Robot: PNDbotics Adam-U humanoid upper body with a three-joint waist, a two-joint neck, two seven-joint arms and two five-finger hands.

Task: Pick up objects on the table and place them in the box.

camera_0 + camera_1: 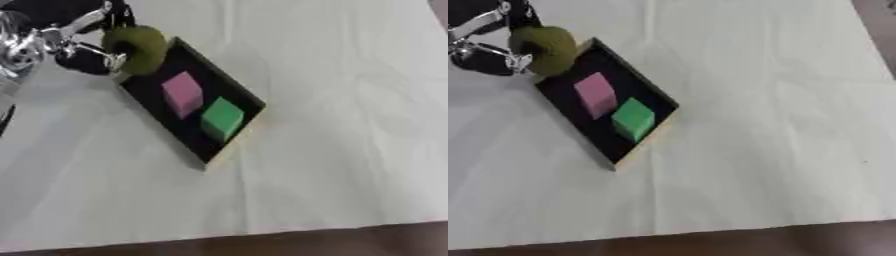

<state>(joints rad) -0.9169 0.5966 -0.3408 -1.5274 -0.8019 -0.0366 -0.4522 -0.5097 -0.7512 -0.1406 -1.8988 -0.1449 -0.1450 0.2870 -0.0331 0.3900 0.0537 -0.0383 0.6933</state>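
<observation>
Table (350,150): covered in a pale, off-white cloth with faint creases running across it. It lies askew in both eye views. Near edge shows along the bottom, with a dark brown strip below it.

Directly on the cloth: one shallow black box (229,93), rectangular, set at a diagonal in the upper left part of the table. Its long sides run from upper left down to lower right. A light tan rim shows along its lower right side and near corner.

Cloth to the right of and below the box is plain.
</observation>
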